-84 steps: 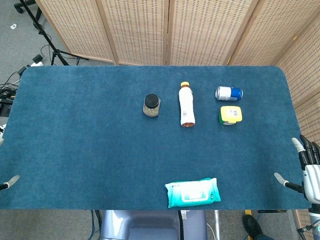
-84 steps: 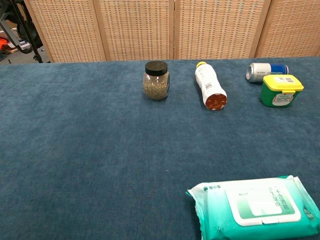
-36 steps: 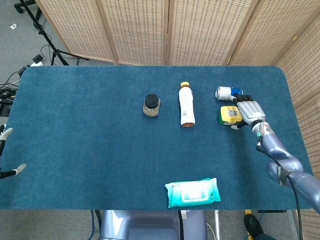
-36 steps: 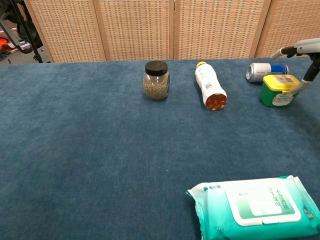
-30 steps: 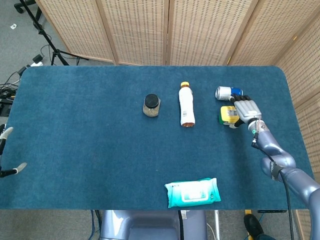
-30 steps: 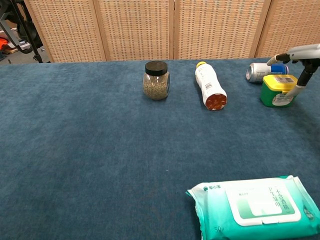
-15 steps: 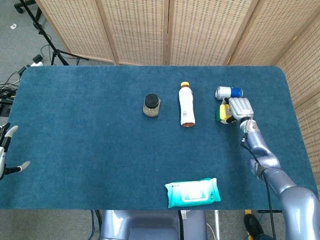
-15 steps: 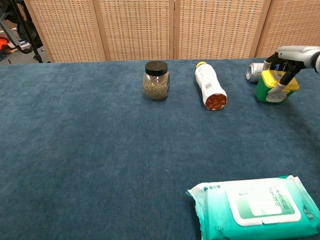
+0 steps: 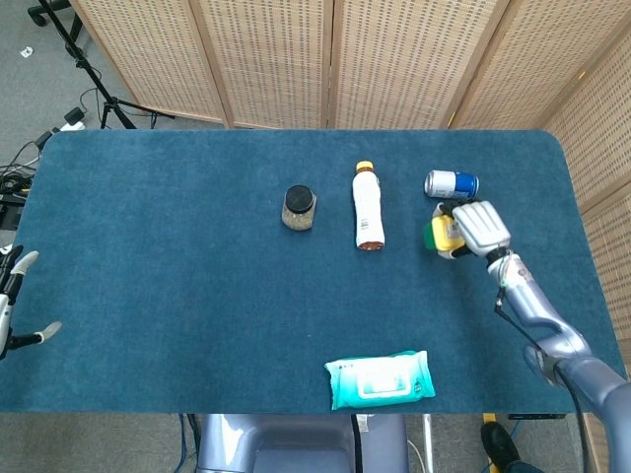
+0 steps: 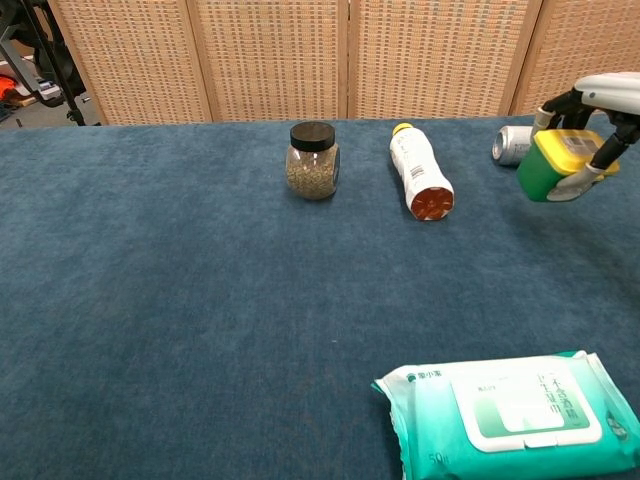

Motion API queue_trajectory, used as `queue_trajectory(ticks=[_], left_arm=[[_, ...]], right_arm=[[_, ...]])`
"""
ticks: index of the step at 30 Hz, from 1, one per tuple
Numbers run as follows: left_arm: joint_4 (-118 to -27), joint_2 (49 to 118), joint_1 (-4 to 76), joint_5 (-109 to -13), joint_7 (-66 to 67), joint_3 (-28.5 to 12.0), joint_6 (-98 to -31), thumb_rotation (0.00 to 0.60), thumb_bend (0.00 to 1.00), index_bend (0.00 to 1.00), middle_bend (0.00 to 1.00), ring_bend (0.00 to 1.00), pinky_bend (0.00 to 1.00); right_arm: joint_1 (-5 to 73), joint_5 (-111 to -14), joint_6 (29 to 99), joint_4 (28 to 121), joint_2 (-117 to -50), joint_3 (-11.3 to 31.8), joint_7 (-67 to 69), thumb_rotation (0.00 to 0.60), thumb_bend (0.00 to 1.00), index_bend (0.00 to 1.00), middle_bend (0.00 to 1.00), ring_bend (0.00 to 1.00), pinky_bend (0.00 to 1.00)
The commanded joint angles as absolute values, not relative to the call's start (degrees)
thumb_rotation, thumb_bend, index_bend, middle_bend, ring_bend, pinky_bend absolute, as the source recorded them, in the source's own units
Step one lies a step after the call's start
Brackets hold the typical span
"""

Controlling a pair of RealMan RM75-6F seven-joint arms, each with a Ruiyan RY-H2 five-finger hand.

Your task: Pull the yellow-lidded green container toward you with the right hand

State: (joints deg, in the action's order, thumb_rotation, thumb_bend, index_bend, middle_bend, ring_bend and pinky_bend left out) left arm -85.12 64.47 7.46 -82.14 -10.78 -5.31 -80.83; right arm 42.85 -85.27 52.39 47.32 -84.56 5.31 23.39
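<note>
The green container with the yellow lid [image 9: 445, 235] [image 10: 555, 164] is at the table's right side, tilted and held just above the cloth in the chest view. My right hand [image 9: 477, 227] [image 10: 598, 118] grips it from above and from the right, fingers wrapped over the lid. My left hand [image 9: 14, 304] sits at the far left edge of the head view, off the table, fingers apart and holding nothing.
A blue and silver can [image 9: 451, 183] [image 10: 510, 143] lies just behind the container. A white bottle [image 9: 368, 206] lies on its side at centre, a black-lidded jar [image 9: 298, 207] to its left. A wet-wipes pack [image 9: 380, 378] rests near the front edge.
My right hand came in from the right, closed over the container, and has now tipped and lifted it slightly, drawing it a little nearer. The left hand shifted slightly.
</note>
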Motion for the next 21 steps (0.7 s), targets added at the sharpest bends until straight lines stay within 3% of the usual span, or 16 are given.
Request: queue_trajectory(ticks=[1,11,15,17,19,21], left_arm=[[-85.35,64.13,7.17,-82.78,-11.49,-4.99,-81.38,0.600,0.00,0.00,0.00,0.00,0.00],[-85.57,63.14,6.31,-84.12,-13.93,-4.43,-83.10,0.600,0.00,0.00,0.00,0.00,0.00],[-85.52,63.07,6.29,-84.32,-14.15,-4.33,-83.21,0.600,0.00,0.00,0.00,0.00,0.00],[-85.54,63.06,6.37,-84.41,-14.03,-4.24,-83.07,0.600,0.00,0.00,0.00,0.00,0.00],[-85.62,63.04,6.41,-84.39,-13.98,-4.21,-82.98,0.600,0.00,0.00,0.00,0.00,0.00],[-85.71,63.00,6.40,-84.30,-13.91,-4.21,-82.96,0.600,0.00,0.00,0.00,0.00,0.00]], right_arm=[[37.61,-86.18,57.04,60.39,-77.18,2.66,15.53,0.600,0.49,0.47,0.60,0.48,0.31],[33.00,-79.73,56.71,75.31,-72.09,1.66,-1.56,0.600,0.50,0.47,0.59,0.49,0.32],[32.63,-76.28,55.40,77.63,-71.35,2.26,-5.40,0.600,0.47,0.47,0.52,0.48,0.32],[32.67,-73.83,53.86,78.93,-71.21,2.69,-6.58,0.600,0.41,0.45,0.44,0.43,0.32],[32.82,-72.01,52.38,79.71,-71.06,2.91,-7.14,0.600,0.17,0.29,0.21,0.22,0.32],[33.30,-69.97,49.27,81.17,-70.05,2.62,-7.51,0.600,0.02,0.12,0.04,0.04,0.27]])
